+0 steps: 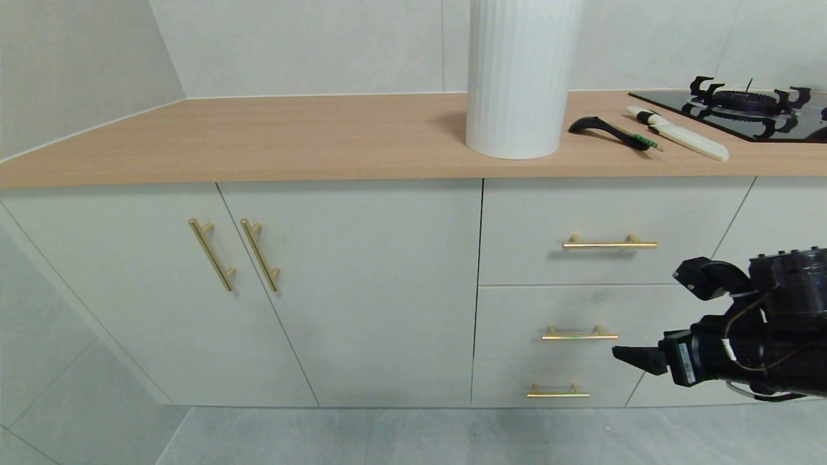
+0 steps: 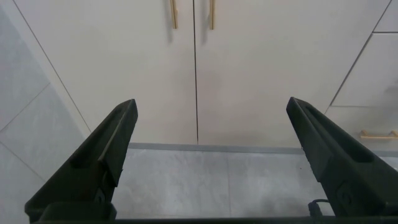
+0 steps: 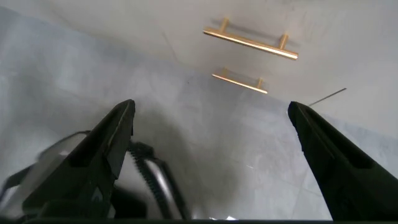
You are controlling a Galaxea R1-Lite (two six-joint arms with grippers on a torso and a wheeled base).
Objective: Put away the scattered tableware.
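Left wrist view gives me the left tool (image 2: 211,109) with its two dark fingers wide apart and nothing between them. It hangs low in front of the pale double cabinet doors (image 2: 196,68), above the grey tiled floor (image 2: 205,180).

On the head view I read from 9 o'clock across. The wooden worktop (image 1: 291,139) runs the full width. Under its left half, the two cabinet doors each carry a slanted gold door handle (image 1: 211,254), set side by side. At about 1 o'clock a tall white ribbed container (image 1: 520,77) stands upright on the worktop.

Just past it, toward 2 o'clock, lies the tableware I am after. A black ladle (image 1: 607,132) lies flat with its bowl toward the container. A white knife (image 1: 678,132) lies beside it, nearly parallel. The two are close; I cannot tell if they touch. Beyond them, at the far right, sits a black hob (image 1: 743,110).

Below the utensils is a stack of three drawers with a top handle (image 1: 610,243), a middle handle (image 1: 579,334) and a bottom handle (image 1: 557,392).

At 4 o'clock the right tool (image 1: 648,313) hovers before the lower drawers, well below the worktop. Its fingers are spread apart and empty. Right wrist view confirms the gap, with two of the drawer handles beyond it.
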